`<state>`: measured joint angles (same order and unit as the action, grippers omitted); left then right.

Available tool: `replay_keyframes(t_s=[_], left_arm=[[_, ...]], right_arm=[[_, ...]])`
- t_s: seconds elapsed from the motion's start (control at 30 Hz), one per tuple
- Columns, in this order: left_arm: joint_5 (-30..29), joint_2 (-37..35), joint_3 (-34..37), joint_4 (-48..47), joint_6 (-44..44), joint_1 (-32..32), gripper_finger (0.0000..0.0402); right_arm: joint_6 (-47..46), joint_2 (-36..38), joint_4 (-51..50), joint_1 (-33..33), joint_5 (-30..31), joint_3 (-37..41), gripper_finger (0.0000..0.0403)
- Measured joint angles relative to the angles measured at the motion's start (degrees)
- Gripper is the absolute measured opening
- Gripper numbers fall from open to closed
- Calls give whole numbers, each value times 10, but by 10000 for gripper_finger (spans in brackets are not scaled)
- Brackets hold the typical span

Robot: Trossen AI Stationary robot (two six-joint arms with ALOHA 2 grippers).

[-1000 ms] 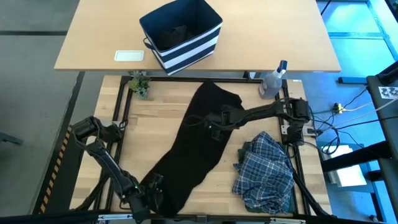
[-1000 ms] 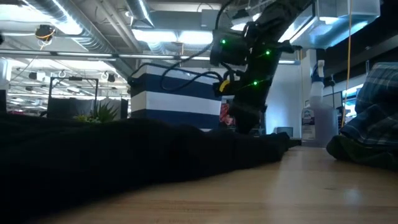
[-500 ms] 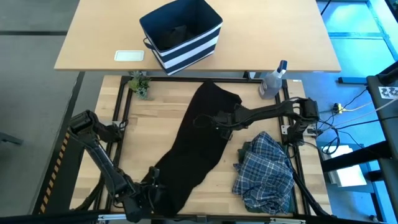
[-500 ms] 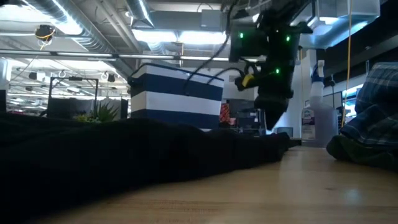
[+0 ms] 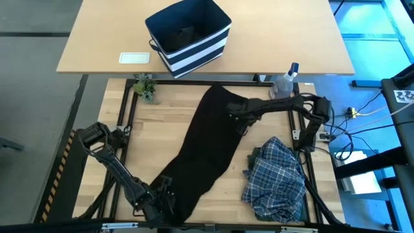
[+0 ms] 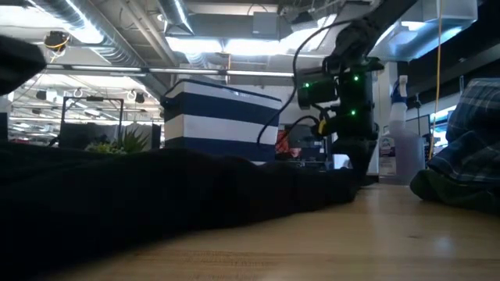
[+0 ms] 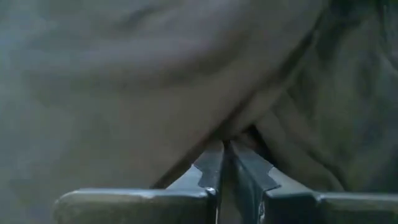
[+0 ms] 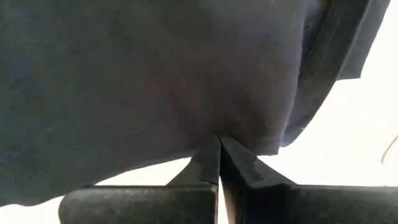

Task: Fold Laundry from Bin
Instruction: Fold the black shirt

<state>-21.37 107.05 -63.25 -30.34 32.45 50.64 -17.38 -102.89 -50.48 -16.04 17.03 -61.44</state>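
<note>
1. High view: black garment spread in a long diagonal across the wooden table, from the far middle edge down to the near left edge. Right gripper now at the garment's far right edge, farther back and to the right than half a second ago, when over the cloth's middle; right arm now bent along the far edge. Left gripper down at the garment's near end, about where it was before, with the left arm's elbow shifted slightly. Plaid shirt heaped at the near right, unmoved, with a strip of olive cloth just showing under its far edge. Striped bin on the farther table, spray bottle at the far right corner, small plant at the far left, all unchanged.

2. Low view: black garment lying flat across the foreground. Right gripper lowered to the cloth's far end, farther right and lower than before. Bin behind, plaid shirt at the right edge.

3. Left wrist view: fingers pressed nearly together, pinching a fold of the garment.

4. Right wrist view: fingers closed tight on the hem of the black garment, pale table beyond.
</note>
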Motion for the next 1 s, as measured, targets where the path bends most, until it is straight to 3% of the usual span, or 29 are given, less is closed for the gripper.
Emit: replay_keyframes(t_s=[0.37, 0.77, 1.0], left_arm=[[93, 0, 0, 1, 18, 9, 2], [97, 0, 0, 1, 25, 9, 2], [97, 0, 0, 1, 30, 9, 2]], right_arm=[[65, -3, 17, -66, -46, 2, 1], [80, 41, -16, -75, -27, -22, 1], [87, 29, 10, -80, -23, -21, 1]])
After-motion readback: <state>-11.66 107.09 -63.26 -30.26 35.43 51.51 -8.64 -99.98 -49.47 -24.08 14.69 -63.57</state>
